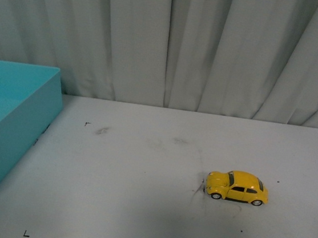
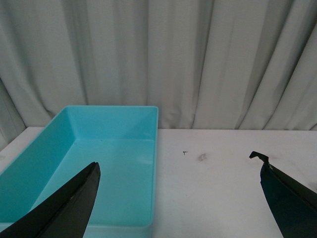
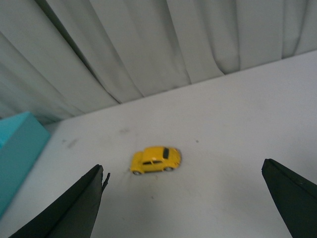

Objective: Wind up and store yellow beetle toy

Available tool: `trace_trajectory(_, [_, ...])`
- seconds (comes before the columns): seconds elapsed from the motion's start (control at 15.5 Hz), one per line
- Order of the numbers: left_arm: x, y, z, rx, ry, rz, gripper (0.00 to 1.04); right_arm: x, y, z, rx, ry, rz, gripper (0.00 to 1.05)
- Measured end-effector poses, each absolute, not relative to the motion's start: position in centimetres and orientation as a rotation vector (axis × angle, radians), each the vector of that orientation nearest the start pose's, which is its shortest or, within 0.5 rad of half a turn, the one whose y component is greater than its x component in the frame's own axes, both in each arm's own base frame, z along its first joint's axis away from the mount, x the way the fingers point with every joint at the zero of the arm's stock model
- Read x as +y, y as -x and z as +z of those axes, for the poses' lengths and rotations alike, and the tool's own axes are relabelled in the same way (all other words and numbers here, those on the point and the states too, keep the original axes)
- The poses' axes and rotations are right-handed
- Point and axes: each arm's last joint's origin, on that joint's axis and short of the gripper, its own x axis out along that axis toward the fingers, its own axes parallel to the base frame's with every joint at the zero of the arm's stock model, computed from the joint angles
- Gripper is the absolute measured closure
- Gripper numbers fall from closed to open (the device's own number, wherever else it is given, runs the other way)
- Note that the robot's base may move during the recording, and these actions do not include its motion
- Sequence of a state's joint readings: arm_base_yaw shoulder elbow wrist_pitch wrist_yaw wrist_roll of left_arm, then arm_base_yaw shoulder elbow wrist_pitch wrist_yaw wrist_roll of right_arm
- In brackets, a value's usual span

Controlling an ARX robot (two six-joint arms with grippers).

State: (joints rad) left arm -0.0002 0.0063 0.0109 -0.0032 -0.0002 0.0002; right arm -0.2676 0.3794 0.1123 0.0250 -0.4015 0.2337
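**A:** Where is the yellow beetle toy (image 1: 237, 187)?

**B:** Wheels down on the white table (image 1: 136, 214), well apart from the teal bin (image 1: 9, 119), off to the bin's right. Its nose seems to point back toward the bin, but the right wrist view is blurred, so I'm not sure.

**A:** And the tools?

**B:** The right gripper (image 3: 182, 166) is spread wide, holding nothing and touching nothing, with the toy in view beyond the gap between its fingers. The left gripper (image 2: 174, 161) is just as wide and also empty, hanging near the bin's open end.

**A:** How should the reach go?

**B:** I'd say straight down over the roof, closing on the two doors. Keep the wheels pressed to the table for the pull-back. The shell is glossy, so an off-centre pinch could squirt it out.
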Motion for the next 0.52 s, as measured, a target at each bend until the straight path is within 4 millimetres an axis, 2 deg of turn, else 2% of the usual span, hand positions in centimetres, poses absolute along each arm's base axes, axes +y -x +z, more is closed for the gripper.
trace_trajectory(0.06, [0.0,-9.7,16.6,-0.001,0.0,0.001,0.07,-3.0,-13.1,18.1,0.214,-0.356,0.125,0.07])
trace_trajectory(0.13, [0.0,-9.7,16.6,-0.001,0.0,0.0,0.07,-4.5,-15.4,19.3,0.169,-0.357,0.086,0.07])
trace_trajectory(0.26, [0.0,-9.7,16.6,-0.001,0.0,0.0,0.07,-6.8,-20.8,20.3,0.11,-0.31,0.02,0.07])
trace_trajectory(0.39, [0.0,-9.7,16.6,-0.001,0.0,0.001,0.07,-7.3,-26.6,19.4,0.118,-0.238,0.008,0.07])
trace_trajectory(0.45, [0.0,-9.7,16.6,-0.001,0.0,0.0,0.07,-6.6,-30.0,18.3,0.152,-0.178,0.045,0.07])
trace_trajectory(0.52, [0.0,-9.7,16.6,-0.001,0.0,0.0,0.07,-5.6,-32.5,17.2,0.21,-0.143,0.111,0.07])
